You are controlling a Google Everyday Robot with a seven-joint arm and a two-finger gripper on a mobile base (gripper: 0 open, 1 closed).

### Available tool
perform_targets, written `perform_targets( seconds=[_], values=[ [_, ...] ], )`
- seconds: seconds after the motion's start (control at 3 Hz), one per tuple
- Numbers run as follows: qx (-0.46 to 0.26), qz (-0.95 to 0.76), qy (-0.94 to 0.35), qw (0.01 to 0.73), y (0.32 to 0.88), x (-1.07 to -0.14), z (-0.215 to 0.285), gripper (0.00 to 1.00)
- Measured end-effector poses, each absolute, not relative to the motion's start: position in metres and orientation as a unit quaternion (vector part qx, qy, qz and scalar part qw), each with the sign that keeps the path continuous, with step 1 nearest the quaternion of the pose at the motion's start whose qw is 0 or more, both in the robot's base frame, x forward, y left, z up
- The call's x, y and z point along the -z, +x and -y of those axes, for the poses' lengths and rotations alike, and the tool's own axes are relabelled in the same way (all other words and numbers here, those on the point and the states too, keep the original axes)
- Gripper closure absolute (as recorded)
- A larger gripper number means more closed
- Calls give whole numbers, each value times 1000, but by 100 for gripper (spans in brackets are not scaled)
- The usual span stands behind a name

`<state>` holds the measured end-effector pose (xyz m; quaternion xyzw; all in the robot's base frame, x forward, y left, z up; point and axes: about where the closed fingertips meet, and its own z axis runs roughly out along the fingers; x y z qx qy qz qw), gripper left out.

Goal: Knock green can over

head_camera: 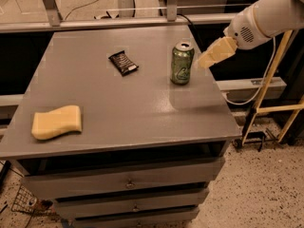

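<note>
Seen from the camera view, a grey worktop sits on a cabinet with drawers stacked below its front edge. The green can stands upright on the worktop, near the right edge and somewhat closer to the far right corner than to the near one. Its silver top faces up and its pale logo faces the front.

The hand hangs just to the right of the can, at about the height of the can's upper half, over the right edge of the worktop. It is tan and points down and to the left, toward the can. A narrow gap shows between its tip and the can's side, so the two are near but apart. Whether the hand is wide or narrow cannot be told from this angle, and it holds nothing. The white arm behind it reaches in from the upper right.

A black snack wrapper lies flat to the left of the can, toward the far edge. A yellow sponge lies near the front left corner, well apart from both.
</note>
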<state>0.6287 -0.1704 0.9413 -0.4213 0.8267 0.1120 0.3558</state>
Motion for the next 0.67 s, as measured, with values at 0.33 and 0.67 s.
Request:
perform_targets(
  seconds=[0.33, 0.67],
  values=[
    [-133, -823, -420, 359, 629, -930, 166, 0],
    [-169, -810, -429, 362, 631, -915, 149, 0]
  ],
)
